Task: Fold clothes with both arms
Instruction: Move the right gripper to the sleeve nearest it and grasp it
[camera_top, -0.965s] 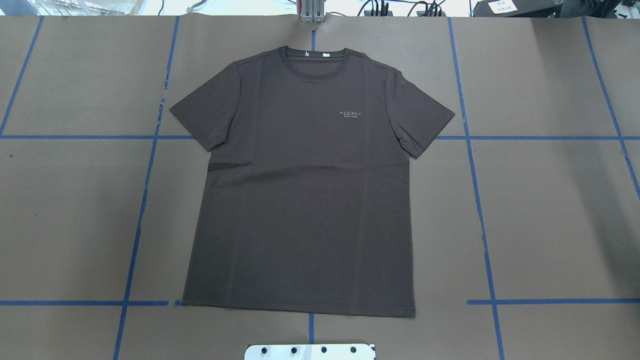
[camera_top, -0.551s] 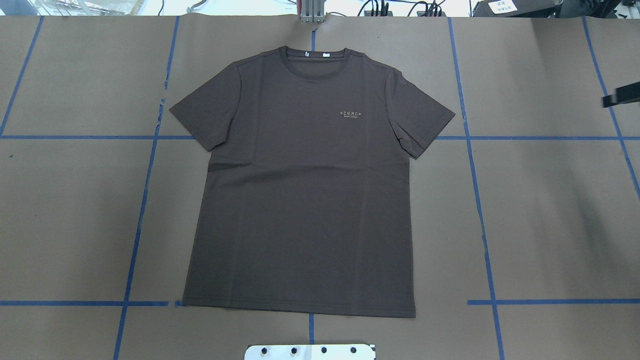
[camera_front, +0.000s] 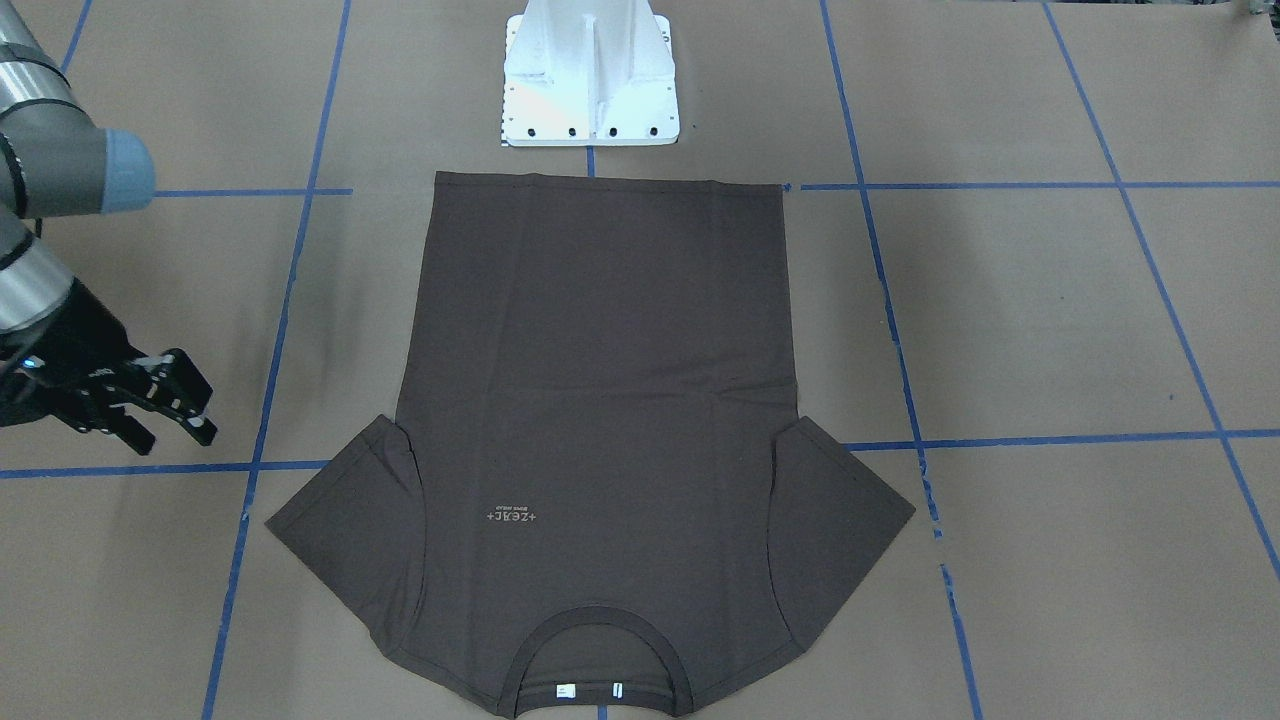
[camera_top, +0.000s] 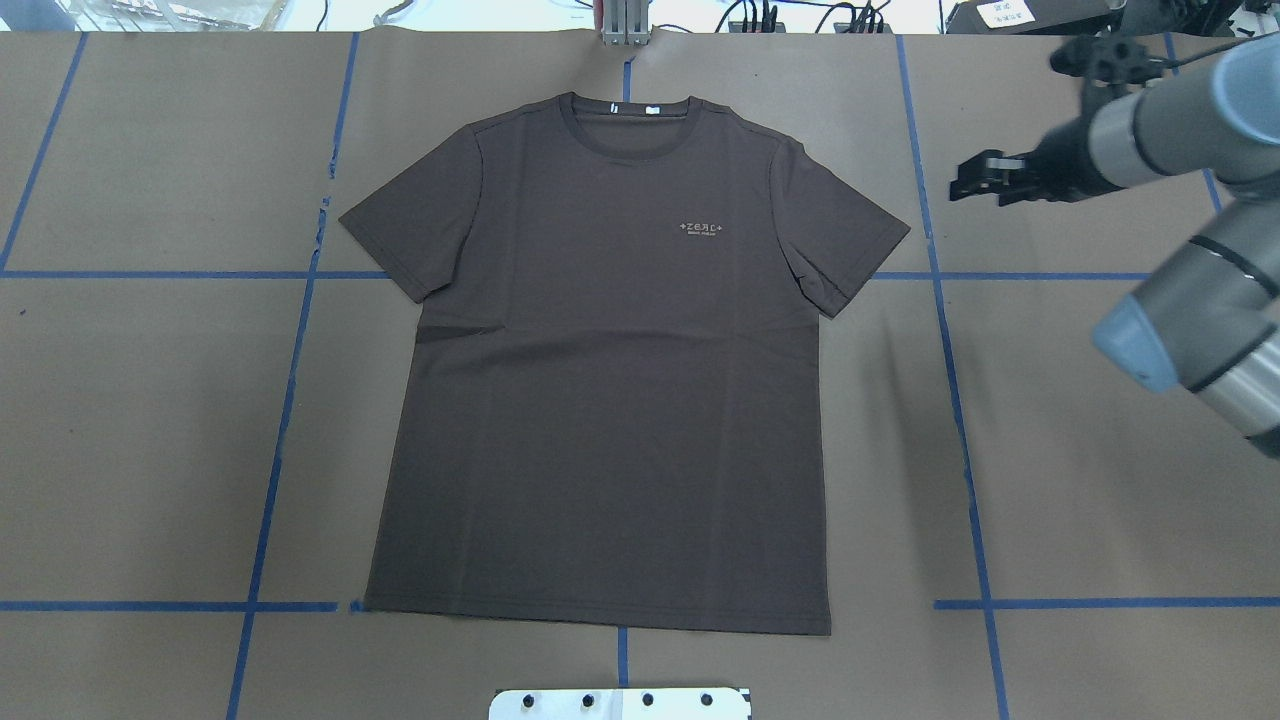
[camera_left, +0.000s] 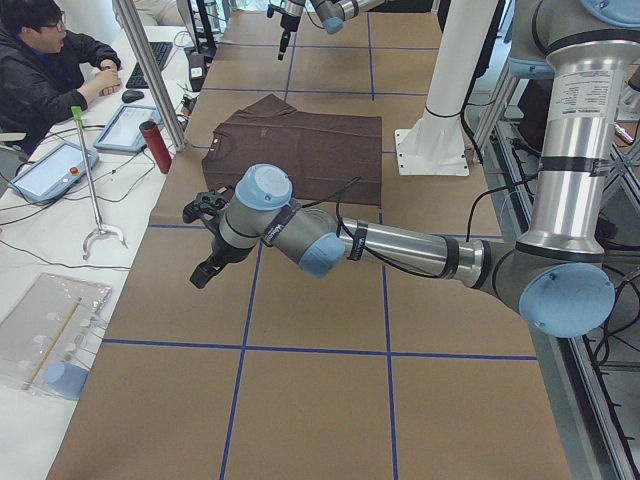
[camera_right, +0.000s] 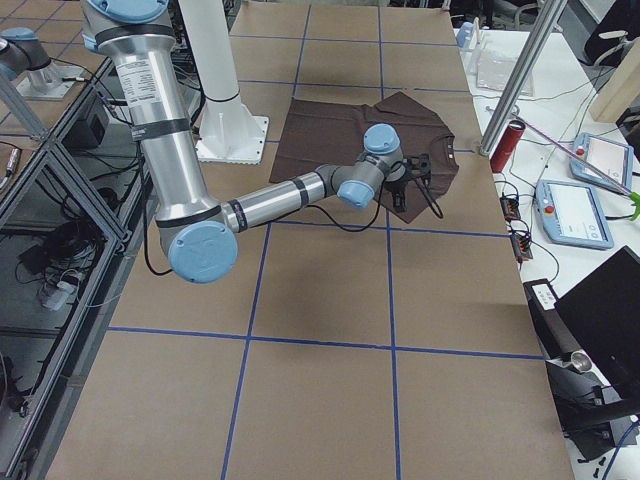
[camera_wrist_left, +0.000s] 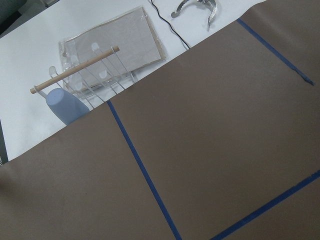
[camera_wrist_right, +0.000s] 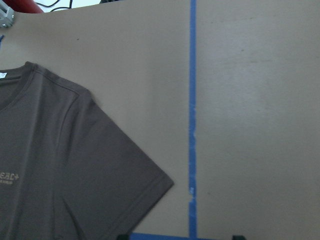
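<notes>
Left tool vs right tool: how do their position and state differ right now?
Right tool hovers near the T-shirt's sleeve; left tool hangs over bare paper, well away from the T-shirt. Right tool's fingers are spread open; left tool's state can't be told. Right wrist view shows the sleeve; left wrist view shows paper, tape and off-table clutter, no T-shirt. Shared: neither touches the T-shirt.

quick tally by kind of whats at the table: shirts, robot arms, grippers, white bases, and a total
T-shirt: 1
Robot arms: 2 (left arm, right arm)
Grippers: 2 (left gripper, right gripper)
White pedestal base: 1
Total: 6
</notes>
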